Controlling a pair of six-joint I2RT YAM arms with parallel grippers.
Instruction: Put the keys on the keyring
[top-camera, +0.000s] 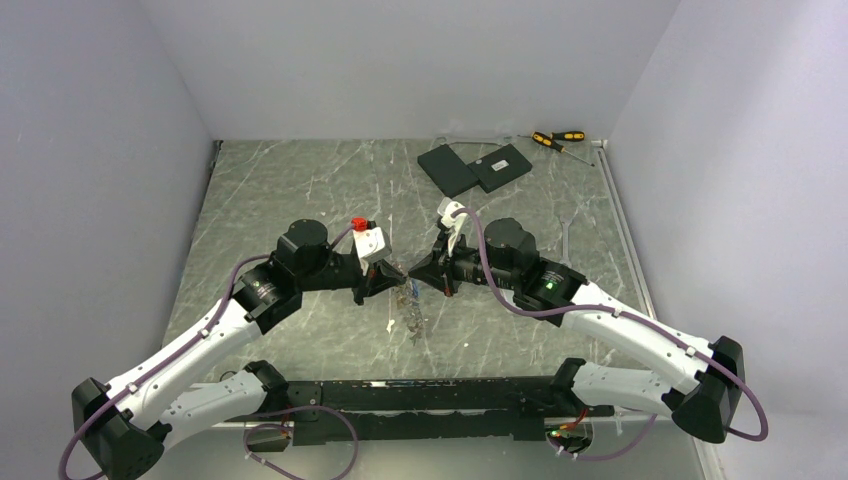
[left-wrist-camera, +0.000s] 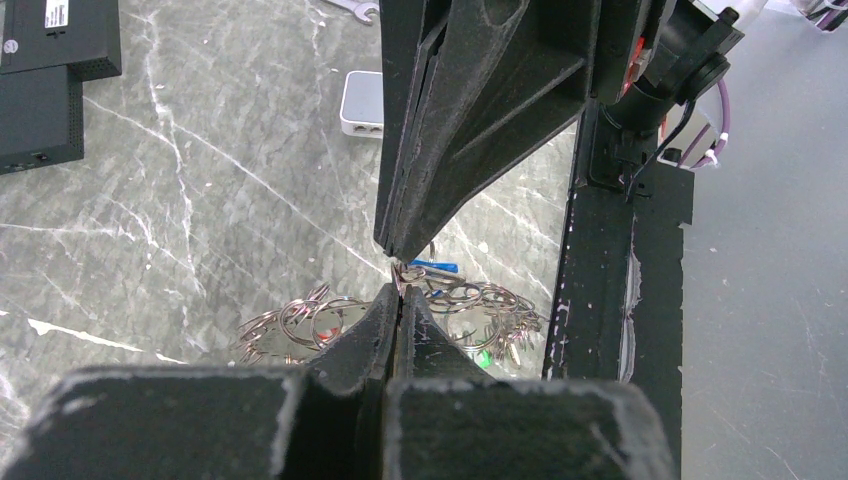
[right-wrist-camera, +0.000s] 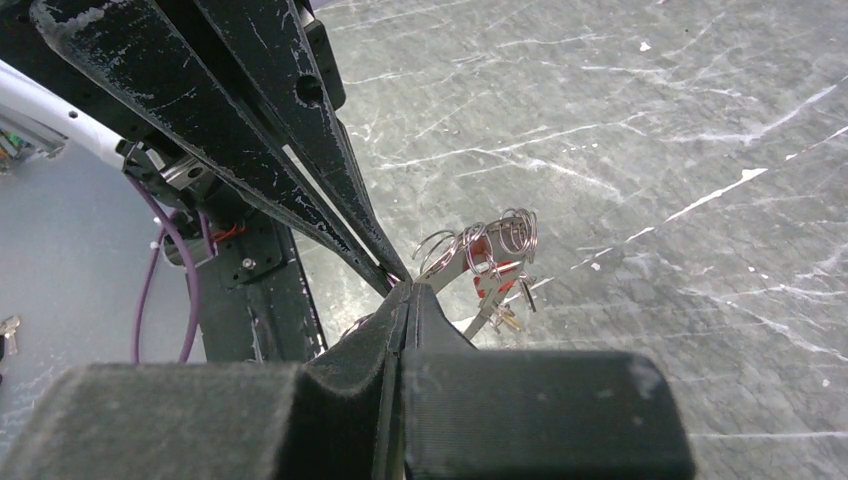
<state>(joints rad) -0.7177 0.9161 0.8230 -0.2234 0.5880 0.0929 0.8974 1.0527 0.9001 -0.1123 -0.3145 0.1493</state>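
Top external view shows the left gripper (top-camera: 392, 277) and right gripper (top-camera: 418, 272) tip to tip, jaws squeezed tight on the keyring (right-wrist-camera: 492, 240) dangling just beside them, likely light, stiff and slippery; its tiny keys (right-wrist-camera: 495, 285) probably grip best by their coloured heads.

Left gripper (left-wrist-camera: 398, 296): we see black jaws closed, tip to tip with the right gripper (left-wrist-camera: 401, 250).
Beneath: silver metal keyring (left-wrist-camera: 290, 325), blue-headed key (left-wrist-camera: 436, 266).
Background: grey marble table (left-wrist-camera: 200, 200).

2 end effectors (top-camera: 393, 275) (top-camera: 420, 268), 2 screwdrivers (top-camera: 547, 141) (top-camera: 570, 135), 2 blk boxes (top-camera: 448, 168) (top-camera: 505, 165), 1 keyring (top-camera: 410, 303).
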